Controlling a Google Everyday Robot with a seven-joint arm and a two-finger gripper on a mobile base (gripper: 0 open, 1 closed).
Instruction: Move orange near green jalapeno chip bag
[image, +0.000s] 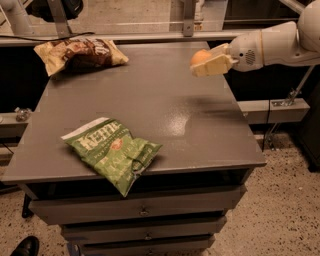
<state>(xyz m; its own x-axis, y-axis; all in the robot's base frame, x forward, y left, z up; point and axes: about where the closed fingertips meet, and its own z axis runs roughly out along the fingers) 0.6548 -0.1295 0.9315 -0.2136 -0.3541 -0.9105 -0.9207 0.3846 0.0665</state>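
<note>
The green jalapeno chip bag (112, 151) lies crinkled near the front left edge of the grey table (165, 105), white "Kettle" lettering up. My gripper (206, 63) reaches in from the right on a white arm and hangs above the table's right side. It is shut on the orange (200, 56), whose round top shows between the pale fingers (215, 66). The orange is well off the table surface, far right and behind the green bag.
A tan-and-brown chip bag (80, 53) lies at the back left corner of the table. Drawers (145, 211) run below the table front. A rail and a wall stand behind the table. A black shoe (25, 246) shows at the bottom left on the speckled floor.
</note>
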